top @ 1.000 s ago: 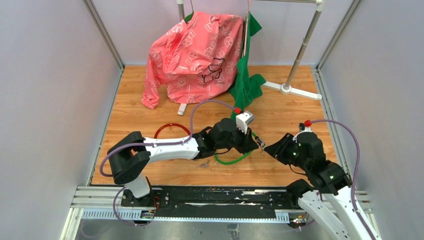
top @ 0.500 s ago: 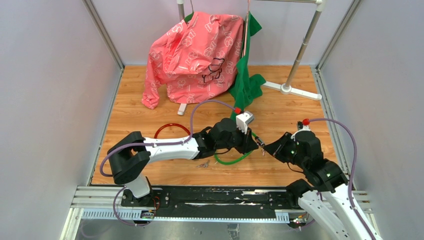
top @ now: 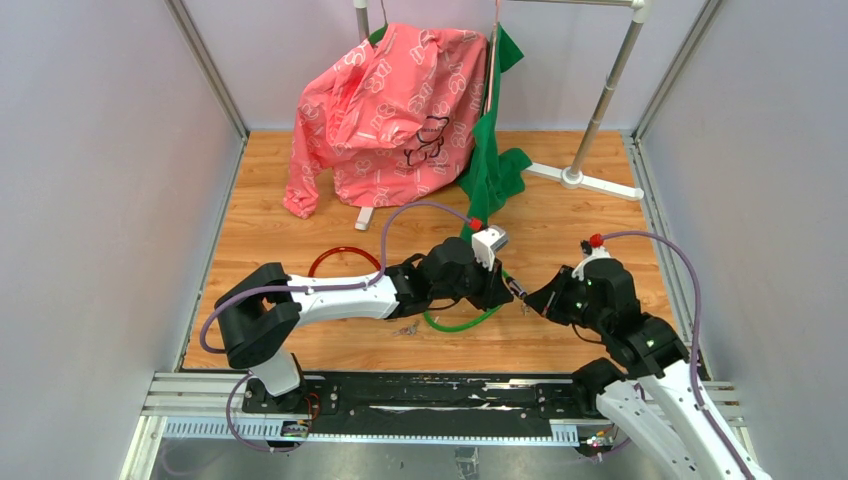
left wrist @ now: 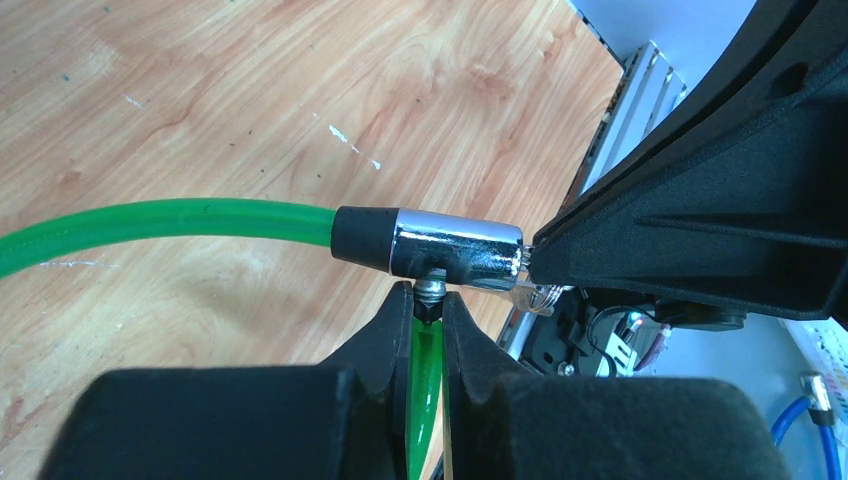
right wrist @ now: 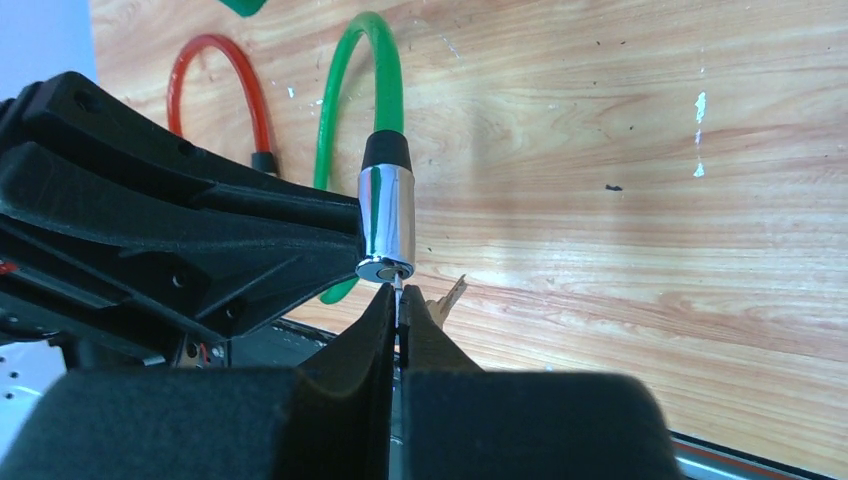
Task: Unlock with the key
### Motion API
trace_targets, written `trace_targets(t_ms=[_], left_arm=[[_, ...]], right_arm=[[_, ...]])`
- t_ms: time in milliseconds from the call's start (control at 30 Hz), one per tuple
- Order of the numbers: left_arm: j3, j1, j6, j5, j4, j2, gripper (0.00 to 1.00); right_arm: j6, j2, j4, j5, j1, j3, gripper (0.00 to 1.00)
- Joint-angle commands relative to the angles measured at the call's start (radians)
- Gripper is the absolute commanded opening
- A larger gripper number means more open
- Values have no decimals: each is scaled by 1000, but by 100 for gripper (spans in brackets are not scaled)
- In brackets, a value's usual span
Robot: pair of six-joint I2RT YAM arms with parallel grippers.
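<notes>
A green cable lock (top: 462,322) has a chrome lock body (left wrist: 455,245) held above the wooden floor. My left gripper (left wrist: 429,300) is shut on the cable's end, just below the chrome body. In the right wrist view the chrome cylinder (right wrist: 387,225) points its keyhole at my right gripper (right wrist: 400,298). That gripper is shut on a thin key (right wrist: 399,285) whose blade sits in the keyhole. A second key (right wrist: 448,298) hangs beside the fingers. From above, the two grippers meet tip to tip at the lock (top: 515,288).
A red cable loop (top: 340,258) lies behind the left arm. Loose keys (top: 406,328) lie on the floor near the front. A pink garment (top: 390,110) and green cloth (top: 495,165) hang on a rack at the back, its base (top: 572,177) at the right.
My right gripper has closed its jaws on the key. The left arm has barely moved and keeps its grip.
</notes>
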Motion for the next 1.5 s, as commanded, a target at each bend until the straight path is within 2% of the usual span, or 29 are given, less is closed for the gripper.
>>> trace_targets(t_ms=[0, 367, 533, 633, 733, 800, 1000, 1167, 1300, 1467], left_arm=[[52, -8, -16, 30, 20, -36, 0], [246, -8, -57, 68, -264, -11, 0], [382, -7, -67, 114, -462, 17, 0], [460, -6, -44, 139, -566, 39, 0], [469, -6, -27, 140, -564, 35, 0], [430, -6, -31, 130, -501, 19, 0], [309, -9, -32, 88, -335, -15, 0], [229, -21, -5, 22, -233, -40, 0], [182, -37, 2, -15, -159, -43, 0], [158, -57, -8, -53, -96, -31, 0]], right_arm=[[-197, 35, -85, -18, -1, 34, 0], [-343, 69, -94, -35, 6, 110, 0], [-402, 90, -93, -33, 39, 153, 0], [-427, 115, -121, 22, 78, 194, 0], [-390, 123, -125, 43, 84, 210, 0], [-311, 110, -110, 60, 84, 200, 0], [145, 14, -12, 80, 83, 62, 0], [504, -132, 27, 117, 84, -55, 0], [701, -208, 12, 157, 82, -100, 0], [904, -256, 38, 131, 83, -177, 0]])
